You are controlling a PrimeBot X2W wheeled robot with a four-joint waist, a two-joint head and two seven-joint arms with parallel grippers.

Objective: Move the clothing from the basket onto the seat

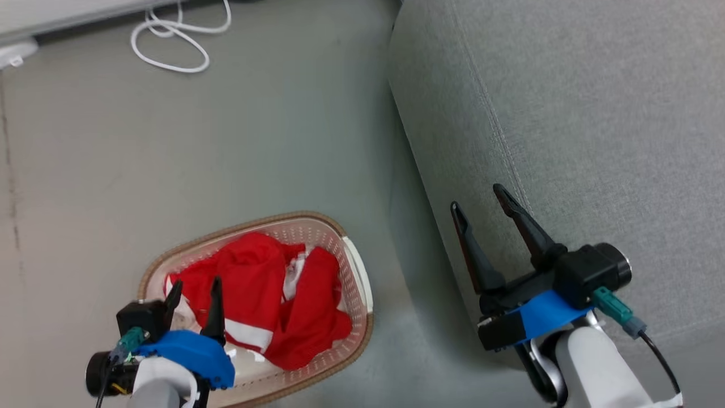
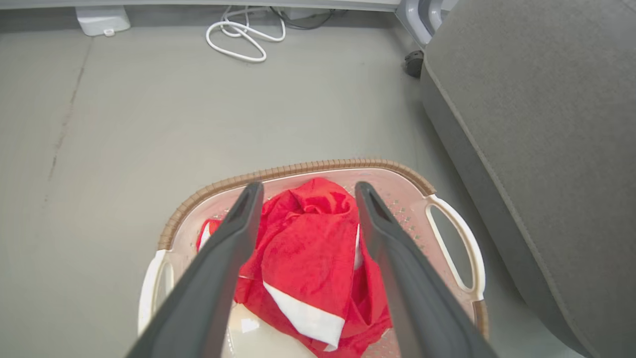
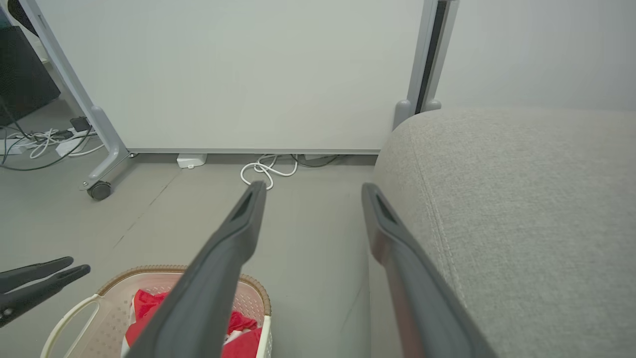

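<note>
Clothing [image 1: 255,272] bunched in basket [image 1: 255,222], lower left. Left gripper [image 1: 196,281], right gripper [image 1: 477,196] parted, empty. Could drag whole tangled heap, tipping basket.

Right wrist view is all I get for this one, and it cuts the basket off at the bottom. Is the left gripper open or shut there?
Observer: Open. In the left wrist view the left gripper has its fingers well apart above the clothing in the basket, gripping nothing.
Operator: Does any clothing hang over the rim?
Observer: Not where the head view shows the rim. The red heap lies inside it, with a white band facing up.
Operator: And the right gripper?
Observer: In the head view the right gripper is open and holds nothing. Its fingers show against the rounded edge of the seat.
</note>
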